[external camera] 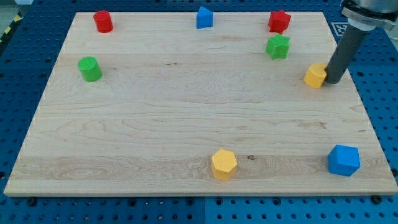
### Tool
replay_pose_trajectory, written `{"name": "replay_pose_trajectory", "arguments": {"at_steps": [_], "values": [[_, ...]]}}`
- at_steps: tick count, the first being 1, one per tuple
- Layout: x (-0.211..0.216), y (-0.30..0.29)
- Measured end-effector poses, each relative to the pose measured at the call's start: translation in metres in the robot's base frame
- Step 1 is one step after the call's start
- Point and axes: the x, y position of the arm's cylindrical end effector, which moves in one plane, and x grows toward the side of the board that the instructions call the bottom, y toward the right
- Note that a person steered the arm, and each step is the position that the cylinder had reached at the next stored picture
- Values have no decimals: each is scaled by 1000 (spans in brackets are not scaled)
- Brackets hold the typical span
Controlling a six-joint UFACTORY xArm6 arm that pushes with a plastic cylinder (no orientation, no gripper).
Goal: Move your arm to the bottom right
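My tip [333, 81] is at the view's right side of the wooden board [186, 106], touching or just right of a yellow block [315, 75]. The dark rod rises from it toward the view's top right. A blue cube [344, 160] sits near the board's bottom right corner, well below my tip. A yellow hexagonal block [224, 164] lies at the bottom centre.
A green star block [278, 46] and a red star block [279, 21] sit at the top right. A blue house-shaped block [204, 18] is at top centre. A red cylinder [102, 21] and a green cylinder [90, 68] are at the left.
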Motion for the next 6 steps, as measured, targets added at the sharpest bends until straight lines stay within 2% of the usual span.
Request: {"name": "replay_pose_trajectory", "arguments": {"at_steps": [3, 4, 5, 6], "values": [[2, -11], [52, -2], [136, 13], [198, 22]]}}
